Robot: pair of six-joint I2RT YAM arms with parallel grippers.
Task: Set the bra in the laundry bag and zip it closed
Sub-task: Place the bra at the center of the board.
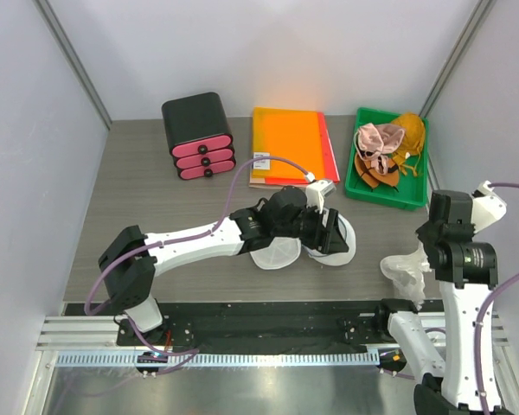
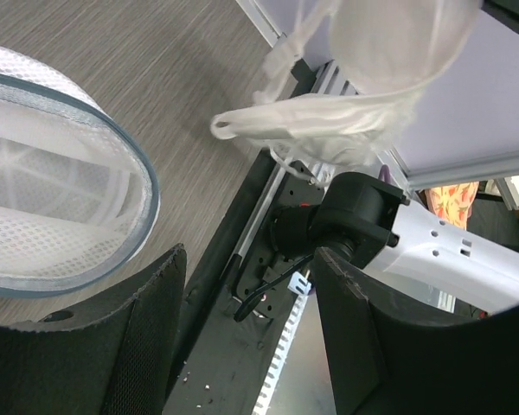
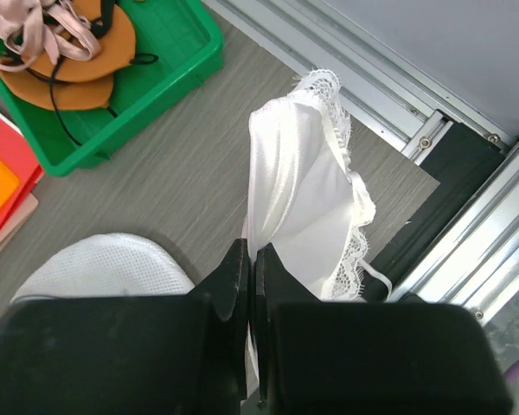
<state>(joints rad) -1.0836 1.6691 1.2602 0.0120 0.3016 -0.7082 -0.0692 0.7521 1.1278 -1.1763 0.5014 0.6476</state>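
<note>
The laundry bag [image 1: 277, 252] lies open in the middle of the table as two white mesh domed halves side by side, the second half [image 1: 342, 244] to the right. My left gripper [image 1: 334, 232] hovers over the right half, open and empty; in the left wrist view [image 2: 246, 346] one half's dark-rimmed edge [image 2: 86, 207] lies to its left. My right gripper [image 1: 426, 261] is shut on a white satin bra with lace trim [image 3: 307, 199] and holds it hanging above the table's right front corner. The bra also shows in the top view [image 1: 405, 268] and the left wrist view [image 2: 372, 78].
A green bin [image 1: 356, 186] at the back right holds orange and pink bras. An orange folder [image 1: 290, 143] and a black box with pink drawers [image 1: 199, 136] stand at the back. A black rail [image 1: 268, 313] runs along the table's front edge.
</note>
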